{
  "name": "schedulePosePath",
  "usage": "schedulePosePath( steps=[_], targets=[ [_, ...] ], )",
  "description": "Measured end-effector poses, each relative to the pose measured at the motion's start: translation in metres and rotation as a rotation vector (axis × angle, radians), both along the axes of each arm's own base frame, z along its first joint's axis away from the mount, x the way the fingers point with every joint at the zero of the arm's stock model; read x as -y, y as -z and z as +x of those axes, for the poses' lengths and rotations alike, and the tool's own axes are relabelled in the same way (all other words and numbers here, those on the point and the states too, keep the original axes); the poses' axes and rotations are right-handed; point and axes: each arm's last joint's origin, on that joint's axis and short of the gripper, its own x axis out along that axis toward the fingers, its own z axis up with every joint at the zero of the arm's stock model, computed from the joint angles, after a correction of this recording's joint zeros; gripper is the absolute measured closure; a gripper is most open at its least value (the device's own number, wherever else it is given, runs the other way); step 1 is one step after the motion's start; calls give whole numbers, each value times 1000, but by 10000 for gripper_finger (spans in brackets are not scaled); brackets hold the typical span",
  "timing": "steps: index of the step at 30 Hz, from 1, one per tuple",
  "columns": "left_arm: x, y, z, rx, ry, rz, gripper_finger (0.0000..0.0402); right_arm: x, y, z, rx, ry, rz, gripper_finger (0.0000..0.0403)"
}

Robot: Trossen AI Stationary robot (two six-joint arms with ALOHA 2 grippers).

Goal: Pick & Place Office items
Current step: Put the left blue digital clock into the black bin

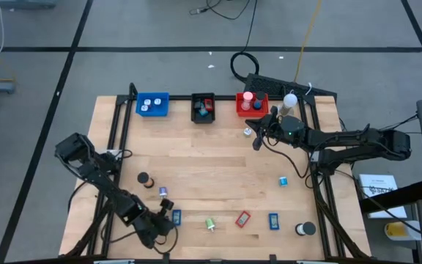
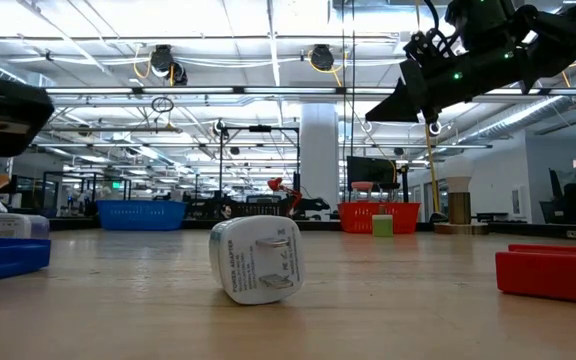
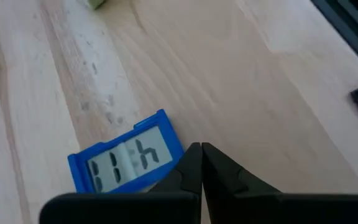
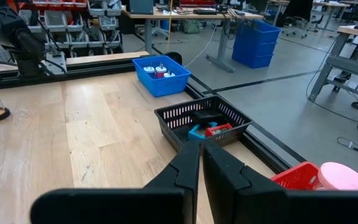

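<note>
the job is judged partly done: the blue tray (image 1: 152, 104) holds a few small white-topped pieces, the black tray (image 1: 204, 108) a red and a blue one, and the red tray (image 1: 251, 104) a pink cylinder. about ten items are left on the counter (image 1: 211, 165), most of them well away from the trays, at the opposite edge — a black cylinder (image 1: 143, 178), a green piece (image 1: 210, 224), a red rectangle (image 1: 242, 218), a blue rectangle (image 1: 274, 220) and others.

the left gripper (image 3: 201, 163) is clenched with nothing caught between its fingers, tips touching; the flat blue clock (image 3: 128, 158), hard plastic with a grey display, lies on the wood just beside them, ungrasped.

the right gripper (image 4: 199, 163) is also shut and empty, hanging above the counter just beside the red tray. the black tray is seen to be open mesh, the counter pale jointed wood with a smooth grain — the plastic pieces are expected to slide on it easily.
</note>
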Motion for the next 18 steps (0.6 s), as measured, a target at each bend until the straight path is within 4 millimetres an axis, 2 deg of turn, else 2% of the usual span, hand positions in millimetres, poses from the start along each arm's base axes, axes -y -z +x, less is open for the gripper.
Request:
schedulePosePath(
  steps=[7,12,18],
  targets=[
    [-20,-2,22,69,-8,74,392,0,0,0,-1,0,0,391],
    [-45,-6,45,155,-96,161,395,0,0,0,0,0,0,390],
    [-70,-11,66,103,-180,80,362,0,0,0,0,0,0,388]
  ],
)
